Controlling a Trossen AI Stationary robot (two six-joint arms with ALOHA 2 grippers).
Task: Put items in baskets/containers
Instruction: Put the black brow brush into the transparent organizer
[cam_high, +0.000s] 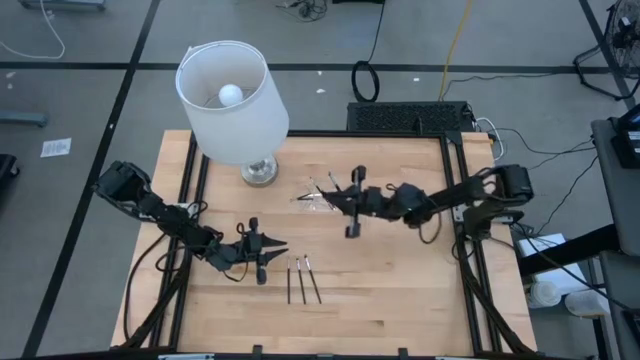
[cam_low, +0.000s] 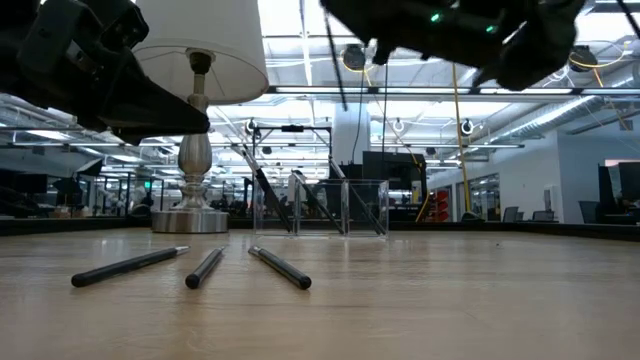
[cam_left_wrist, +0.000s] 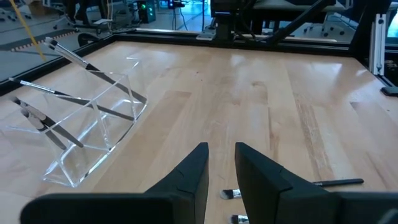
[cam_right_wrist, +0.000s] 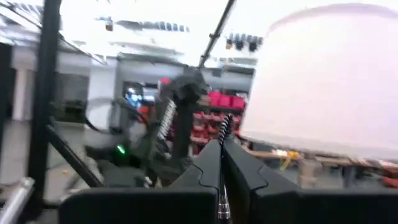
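Three dark sticks (cam_high: 300, 279) with pale ends lie side by side on the wood near the table's near edge; the low view shows these sticks (cam_low: 205, 267) flat on it. A clear container (cam_high: 318, 197) stands at mid-table, and several sticks lean inside this container (cam_left_wrist: 87, 134). My left gripper (cam_high: 268, 245) hovers open just left of the three loose sticks, its fingers (cam_left_wrist: 193, 174) empty. My right gripper (cam_high: 340, 197) is raised beside the container, shut on one stick (cam_low: 335, 55). My right gripper (cam_right_wrist: 222, 152) pinches a thin dark stick's shaft (cam_right_wrist: 221, 183) between its two fingers. The stick lies along the fingers, and its handle end (cam_right_wrist: 225, 127) pokes out past their tips. In the low view it hangs steeply, lifted clear above the container (cam_low: 320, 205).
A table lamp with a white shade (cam_high: 232, 95) stands on a metal base (cam_high: 259, 172) at the far left of the table, close to the container. Bare wood stretches to the right of the loose sticks. A black frame (cam_high: 455, 200) edges the table.
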